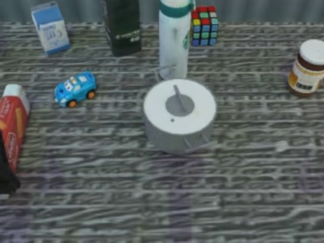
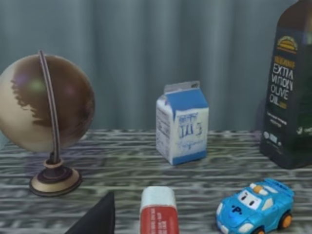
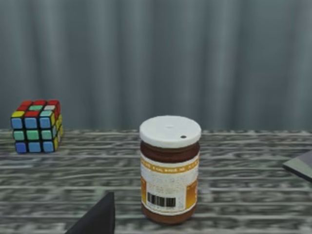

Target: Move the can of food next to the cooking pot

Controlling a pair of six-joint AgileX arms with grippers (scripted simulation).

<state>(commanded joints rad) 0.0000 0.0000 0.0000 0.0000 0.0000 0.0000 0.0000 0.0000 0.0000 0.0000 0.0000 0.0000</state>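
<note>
The can of food is a small brown jar with a white top and a white-and-orange label. It stands upright at the far right of the table, well apart from the cooking pot. In the right wrist view the can of food stands straight ahead, past one dark finger of my right gripper, with nothing in its jaws. The cooking pot is a squat grey cylinder with a white lid at the table's middle. My left gripper is parked at the left edge, holding nothing.
A tall white bottle stands just behind the pot. A Rubik's cube, dark olive-oil bottle and milk carton line the back. A blue toy car and red box lie left. A globe stands further left.
</note>
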